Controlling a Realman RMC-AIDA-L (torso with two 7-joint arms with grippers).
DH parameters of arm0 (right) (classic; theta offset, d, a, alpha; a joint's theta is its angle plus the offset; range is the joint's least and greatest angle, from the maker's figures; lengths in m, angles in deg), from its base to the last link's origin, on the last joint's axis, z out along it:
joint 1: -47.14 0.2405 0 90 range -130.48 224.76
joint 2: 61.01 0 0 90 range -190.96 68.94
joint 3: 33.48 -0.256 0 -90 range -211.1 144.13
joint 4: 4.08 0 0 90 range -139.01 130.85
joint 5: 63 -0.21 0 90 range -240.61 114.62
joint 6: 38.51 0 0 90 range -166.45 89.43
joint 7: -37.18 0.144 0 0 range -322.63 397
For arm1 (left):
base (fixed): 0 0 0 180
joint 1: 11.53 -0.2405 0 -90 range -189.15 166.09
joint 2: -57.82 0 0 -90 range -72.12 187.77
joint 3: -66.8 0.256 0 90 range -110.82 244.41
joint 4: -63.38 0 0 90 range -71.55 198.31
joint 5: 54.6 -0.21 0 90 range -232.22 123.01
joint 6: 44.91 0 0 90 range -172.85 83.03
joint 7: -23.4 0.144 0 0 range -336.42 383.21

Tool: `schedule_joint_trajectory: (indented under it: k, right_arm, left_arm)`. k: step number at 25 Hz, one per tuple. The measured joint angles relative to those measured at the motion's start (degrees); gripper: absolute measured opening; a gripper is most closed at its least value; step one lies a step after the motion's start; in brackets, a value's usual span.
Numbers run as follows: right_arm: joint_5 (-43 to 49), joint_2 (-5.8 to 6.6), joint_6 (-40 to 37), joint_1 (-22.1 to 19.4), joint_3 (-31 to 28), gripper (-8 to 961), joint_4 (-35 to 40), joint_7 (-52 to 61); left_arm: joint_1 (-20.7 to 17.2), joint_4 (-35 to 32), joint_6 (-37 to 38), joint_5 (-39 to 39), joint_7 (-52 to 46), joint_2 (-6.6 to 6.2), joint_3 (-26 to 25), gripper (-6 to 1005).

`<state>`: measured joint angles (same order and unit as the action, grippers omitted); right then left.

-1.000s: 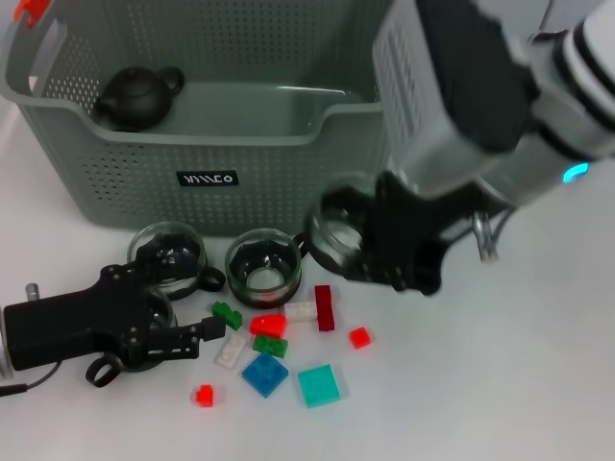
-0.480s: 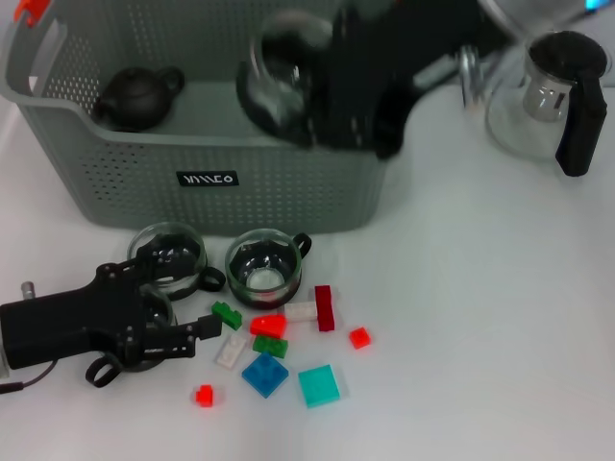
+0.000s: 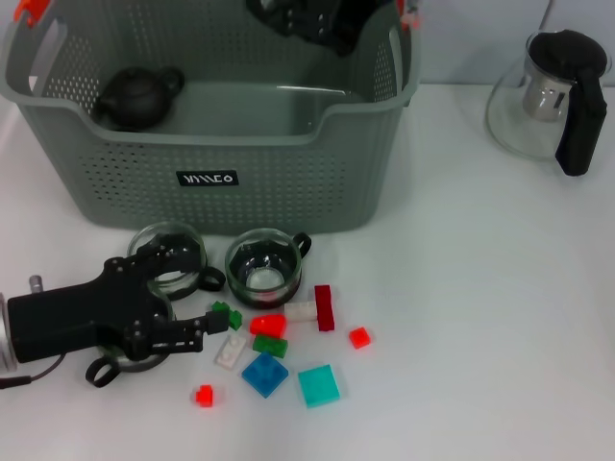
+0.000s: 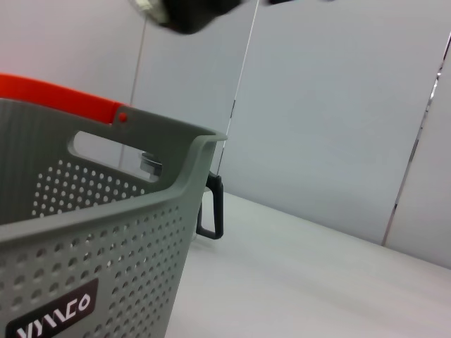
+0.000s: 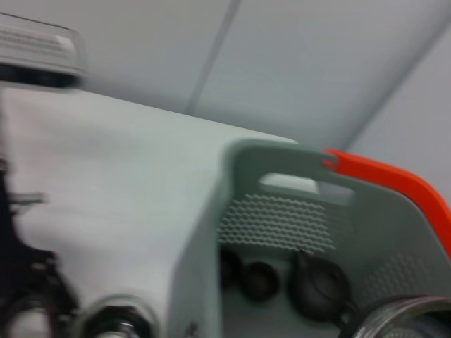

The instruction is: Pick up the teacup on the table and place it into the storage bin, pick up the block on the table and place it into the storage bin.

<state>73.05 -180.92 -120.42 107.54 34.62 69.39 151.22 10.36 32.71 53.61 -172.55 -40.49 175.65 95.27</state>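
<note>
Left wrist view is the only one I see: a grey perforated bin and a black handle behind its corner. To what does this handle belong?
Observer: To the glass teapot on the table, on the right of the storage bin.
Operator: Is something inside the bin?
Observer: Yes, a small black teapot sits in its left part; the right end effector is above its far side.
Operator: Where are the teacups?
Observer: Three glass teacups stand before the bin. The left end effector is low beside them, near the coloured blocks.
</note>
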Motion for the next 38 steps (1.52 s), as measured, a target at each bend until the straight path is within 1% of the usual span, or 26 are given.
schedule_joint_trajectory:
  k: [3,6,9,14,19,24,31,38]
  right_arm:
    - [0.0,0.25,7.6,0.5,0.0,55,-7.4,-3.5]
    - [0.0,0.6,12.9,1.7,-0.7,55,-13.8,-5.8]
    - [0.0,1.02,16.4,2.6,-1.8,55,-18.2,-6.9]
    - [-0.3,1.63,20.2,3.5,-3.7,56,-23.9,-7.4]
    - [-2.0,1.75,24.9,4.1,-4.7,56,-30.0,-10.5]
    - [-4.2,1.13,28.7,4.7,-4.7,56,-34.6,-14.7]
    - [-4.7,-0.25,33.4,6.2,-4.2,55,-39.4,-18.4]
    - [-8.1,-0.41,36.8,6.7,-3.6,55,-43.0,-21.6]
  left_arm:
    - [0.5,0.2,-0.2,0.0,0.0,0.0,-0.3,931]
    - [0.9,0.5,0.1,0.0,0.0,-0.05,-1.3,931]
    - [1.0,0.5,0.1,0.1,-0.1,0.13,-1.4,931]
    - [1.2,1.0,0.2,0.1,-0.1,0.44,-1.4,931]
    - [1.5,1.2,0.6,0.1,0.0,0.64,-1.4,931]
    - [1.6,1.1,0.8,0.1,0.1,0.65,-1.4,931]
    - [1.6,1.2,0.8,0.1,0.0,0.84,-1.4,931]
    - [1.3,1.2,0.8,0.1,0.0,0.91,-1.4,931]
